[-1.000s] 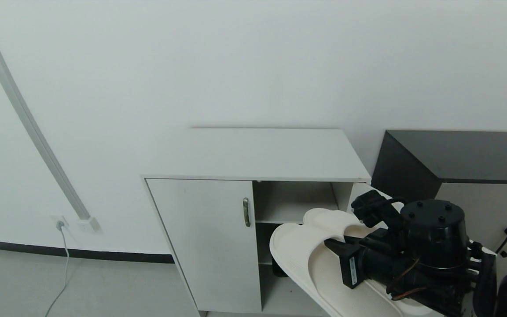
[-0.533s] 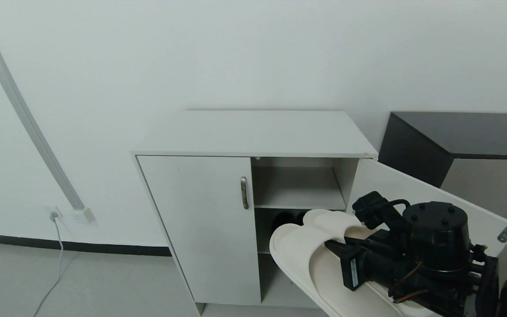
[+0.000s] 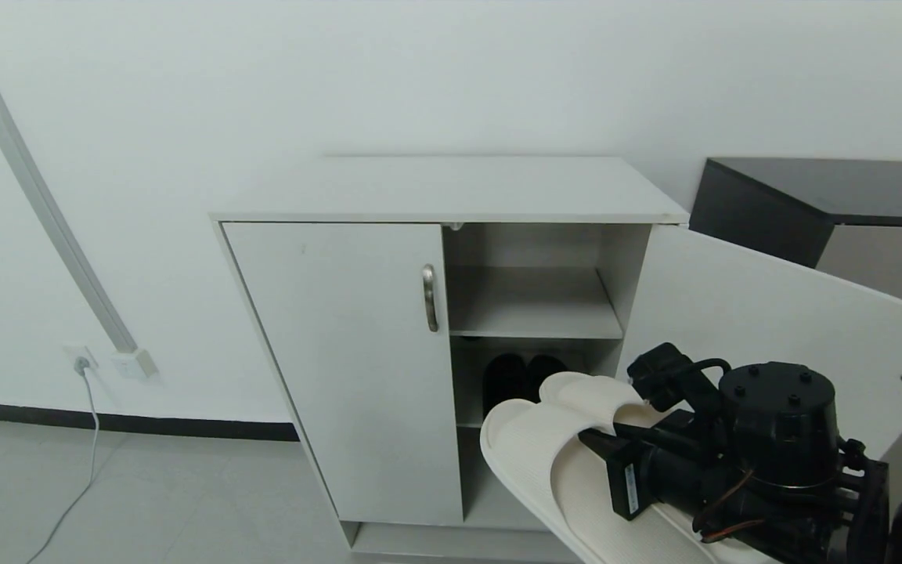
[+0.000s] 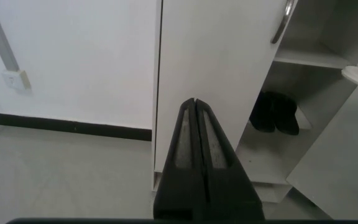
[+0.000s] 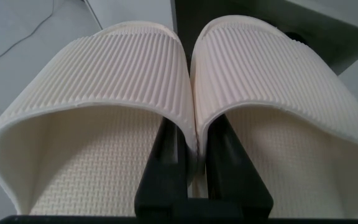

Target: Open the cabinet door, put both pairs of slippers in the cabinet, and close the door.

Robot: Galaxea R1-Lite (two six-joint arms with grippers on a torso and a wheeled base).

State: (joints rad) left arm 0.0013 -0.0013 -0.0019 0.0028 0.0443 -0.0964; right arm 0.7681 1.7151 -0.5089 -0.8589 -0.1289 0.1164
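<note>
- Against the white wall, the white cabinet (image 3: 451, 192) stands with its left door (image 3: 349, 368) closed and its right door (image 3: 772, 321) swung wide. The open door's outer edge is cut off by the frame.
- Upper shelf (image 3: 533, 309) is bare. The bottom compartment is largely hidden behind the carried load.
- A dark cabinet (image 3: 764, 215) stands just beside the white one, partly hidden behind the open door.
- Cream slippers (image 3: 537, 446), one pair, are held side by side in front of the open compartment, toes toward it. Their heels are hidden by the arm.
- Right gripper (image 5: 194, 163) is clamped on the two touching inner walls of the cream slippers. Its fingertips are buried under the straps.
- Black slippers (image 4: 277, 113) sit on the middle shelf, side by side. In the head view the cream pair covers their lower part.
- Left gripper (image 4: 195, 109) has its fingers pressed together on nothing, low before the closed left door.
- Metal handle (image 3: 429, 298) is upright on the left door's inner edge.
- Wall socket (image 3: 79, 364) has a cable plugged in. The cable's run is cut off at the frame's bottom edge.
</note>
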